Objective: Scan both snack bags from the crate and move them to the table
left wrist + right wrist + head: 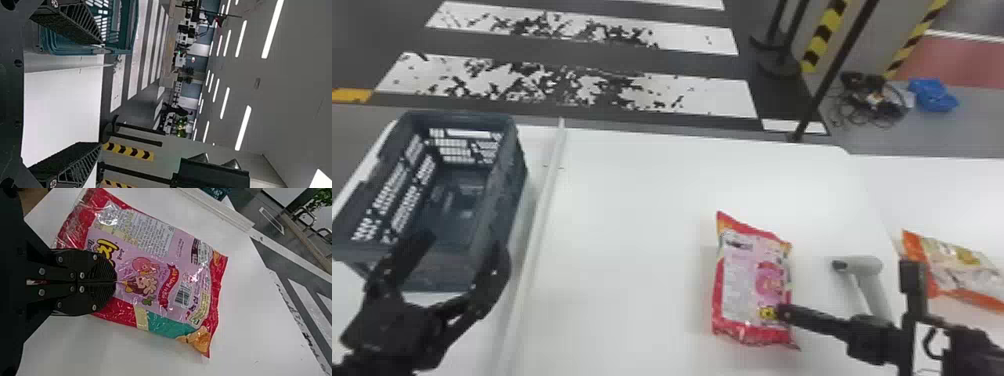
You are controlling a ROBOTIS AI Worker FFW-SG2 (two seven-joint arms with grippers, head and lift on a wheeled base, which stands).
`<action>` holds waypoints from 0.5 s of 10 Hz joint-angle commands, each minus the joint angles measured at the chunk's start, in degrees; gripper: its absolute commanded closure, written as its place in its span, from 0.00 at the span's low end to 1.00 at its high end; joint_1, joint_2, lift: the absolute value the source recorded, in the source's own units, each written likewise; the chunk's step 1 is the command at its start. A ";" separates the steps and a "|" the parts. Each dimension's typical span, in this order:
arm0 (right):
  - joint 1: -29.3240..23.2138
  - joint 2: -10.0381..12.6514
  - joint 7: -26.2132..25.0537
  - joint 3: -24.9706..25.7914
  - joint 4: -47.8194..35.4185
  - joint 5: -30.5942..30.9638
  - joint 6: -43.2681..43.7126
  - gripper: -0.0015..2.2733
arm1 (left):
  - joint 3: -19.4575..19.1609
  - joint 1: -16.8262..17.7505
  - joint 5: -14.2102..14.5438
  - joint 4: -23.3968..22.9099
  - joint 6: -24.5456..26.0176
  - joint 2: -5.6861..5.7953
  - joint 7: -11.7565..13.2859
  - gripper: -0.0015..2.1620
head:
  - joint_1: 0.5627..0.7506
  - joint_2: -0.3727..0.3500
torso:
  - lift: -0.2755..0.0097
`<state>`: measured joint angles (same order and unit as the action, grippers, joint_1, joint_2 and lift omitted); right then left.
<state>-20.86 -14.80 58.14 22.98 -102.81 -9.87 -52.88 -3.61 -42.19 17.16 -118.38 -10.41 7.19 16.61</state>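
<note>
The right gripper (782, 312) has its two black fingers brought together, tips at the near right side of a red and pink printed plastic snack bag (757, 285); whether they touch its film cannot be told. That bag is seen against the white tabletop (632, 225), right of the middle, its barcode (183, 293) facing up. Just right of it is one pale grey plastic handheld scanner (864, 265), head toward the far side, the near end of its handle hidden behind the right gripper. Further right lies an orange and clear plastic snack bag (962, 272), on an adjoining white surface (907, 195), making two bags in all, apart from each other with the scanner between them. The gap from bag to scanner is narrow; leftward from the red and pink bag there is a broad stretch of room, reaching to one raised white strip (539, 200) that runs from near to far. Left of this strip stands one dark blue-grey plastic crate (507, 200) with slotted walls, upright, near the tabletop's left edge. The left gripper (463, 245) is at the crate's near end, its two fingers spread wide with nothing between them; contact with the walls cannot be told.
</note>
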 commanded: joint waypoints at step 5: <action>-2.08 0.65 0.13 8.39 -7.23 -10.17 -4.21 0.98 | 0.10 0.18 -0.11 0.44 0.00 -0.33 0.09 0.03 | 0.70 0.28 | 0.66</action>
<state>-23.07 -14.15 58.27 30.60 -109.90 -19.06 -56.75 -3.52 -42.06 17.06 -117.99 -10.41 6.91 16.70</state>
